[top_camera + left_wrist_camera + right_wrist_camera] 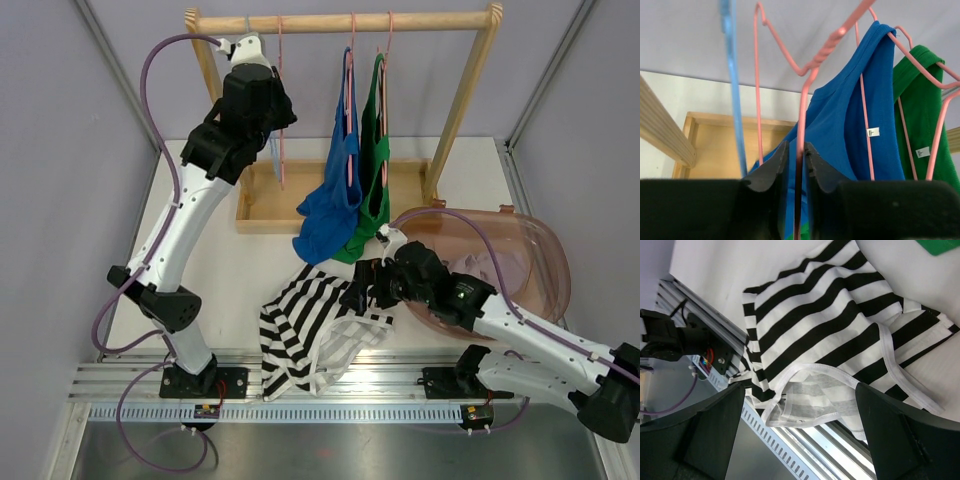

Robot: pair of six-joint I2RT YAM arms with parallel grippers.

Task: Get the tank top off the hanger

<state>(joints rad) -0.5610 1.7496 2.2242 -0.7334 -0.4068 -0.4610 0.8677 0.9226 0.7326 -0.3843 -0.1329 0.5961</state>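
Left hand (pixel 796 147) is up at the rack rod (pixel 340 20). A bare pink hanger (pixel 801 125) has its wire running straight down between this hand's fingers (pixel 775 170). They stand narrow on either side of the wire. From the left wrist view I cannot tell whether they pinch it or only flank it. A blue hanger (pixel 735 100) hangs just left of the hand. A blue top (pixel 840 125) and a green top (pixel 920 115) hang to its right, each on its own pink hanger.

Right hand (pixel 797 390) is low over the bench (pixel 240 260), spread wide and holding nothing. The tank top (pixel 815 325), black and white stripes, lies crumpled on the bench directly under this hand. From above I see it spilling out to the hand's left and toward the near rail. A white-edged opening of it sits between the spread fingers. I cannot tell whether the tips touch the cloth. The tank top is off the hanger, well below the left hand and apart from it.
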